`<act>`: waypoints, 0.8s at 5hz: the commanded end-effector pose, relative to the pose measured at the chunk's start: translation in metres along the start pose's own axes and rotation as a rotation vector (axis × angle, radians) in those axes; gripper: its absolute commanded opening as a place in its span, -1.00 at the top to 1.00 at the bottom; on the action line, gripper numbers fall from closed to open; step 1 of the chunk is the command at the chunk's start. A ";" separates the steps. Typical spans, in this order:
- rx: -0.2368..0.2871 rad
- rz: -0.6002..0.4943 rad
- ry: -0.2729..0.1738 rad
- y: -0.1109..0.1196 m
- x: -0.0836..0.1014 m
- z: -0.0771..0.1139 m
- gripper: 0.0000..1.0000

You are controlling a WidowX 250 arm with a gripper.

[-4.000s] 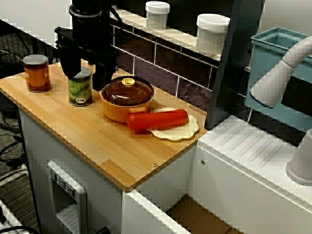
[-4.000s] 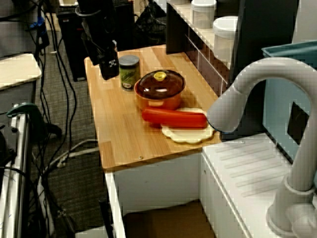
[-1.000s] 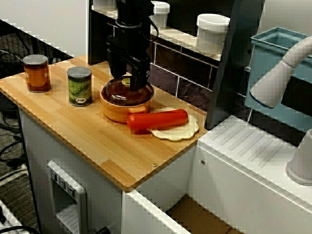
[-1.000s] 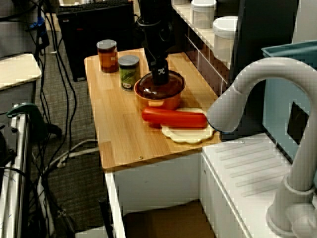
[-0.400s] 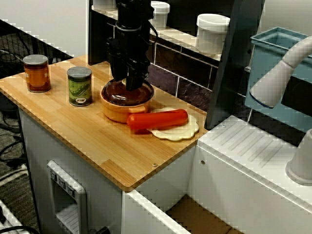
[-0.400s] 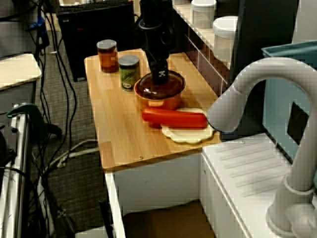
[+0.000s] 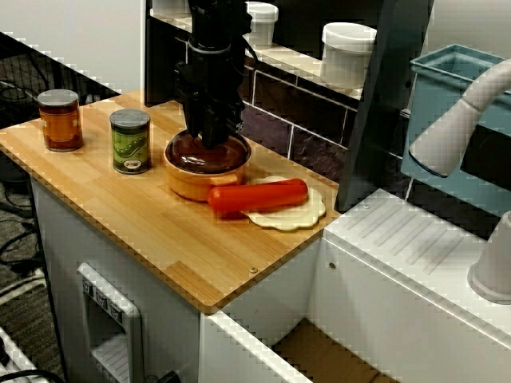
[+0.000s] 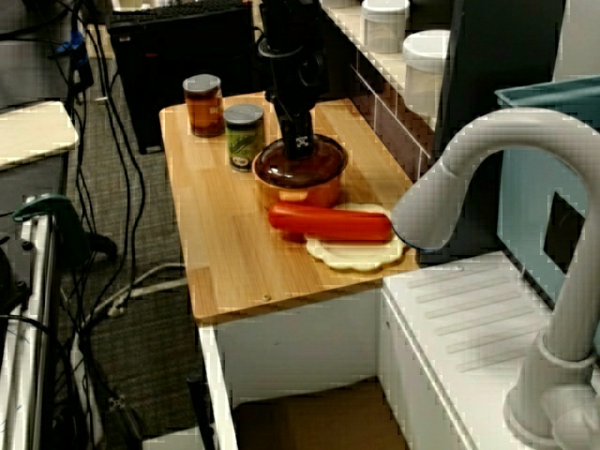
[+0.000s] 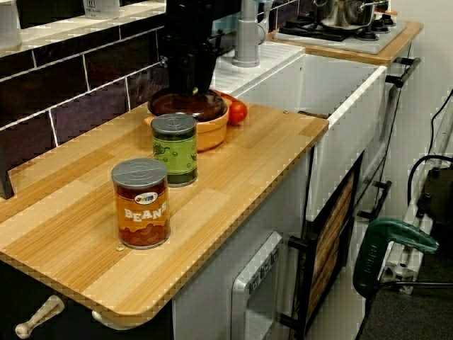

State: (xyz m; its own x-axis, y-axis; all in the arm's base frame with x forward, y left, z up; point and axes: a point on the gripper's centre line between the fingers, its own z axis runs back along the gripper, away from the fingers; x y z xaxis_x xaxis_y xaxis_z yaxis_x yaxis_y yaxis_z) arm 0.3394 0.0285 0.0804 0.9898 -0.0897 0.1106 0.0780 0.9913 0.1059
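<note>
Your claw (image 7: 209, 137) sits with fingers drawn close over the centre of the brown lid (image 7: 227, 157), and you cannot tell if it grips, on the orange pot (image 7: 188, 185) between green can (image 7: 130, 144) and red sausage (image 7: 257, 196) on the worktop (image 7: 152, 231); a shallow pinch may tilt or drop the lid.

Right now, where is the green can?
In the front view, the green can stands on the wooden counter between the beans can, picture left, and the orange pot, picture right.

- The end effector (image 9: 190, 91) stands on the dark lid (image 9: 185, 106) of an orange pot (image 9: 209, 132).
- A green can (image 9: 175, 149) stands just beside the pot.
- A bean can (image 9: 141, 203) stands near it on the table (image 9: 269, 152).
</note>
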 end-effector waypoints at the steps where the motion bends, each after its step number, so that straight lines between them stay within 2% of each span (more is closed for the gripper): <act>1: -0.021 0.027 -0.050 0.015 0.003 0.035 1.00; 2: -0.038 0.047 -0.056 0.022 0.002 0.048 1.00; 4: -0.063 0.111 -0.099 0.047 -0.006 0.081 1.00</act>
State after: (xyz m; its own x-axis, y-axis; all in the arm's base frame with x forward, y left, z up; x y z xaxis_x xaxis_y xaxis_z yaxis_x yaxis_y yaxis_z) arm 0.3247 0.0605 0.1357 0.9914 0.0216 0.1293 -0.0226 0.9997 0.0063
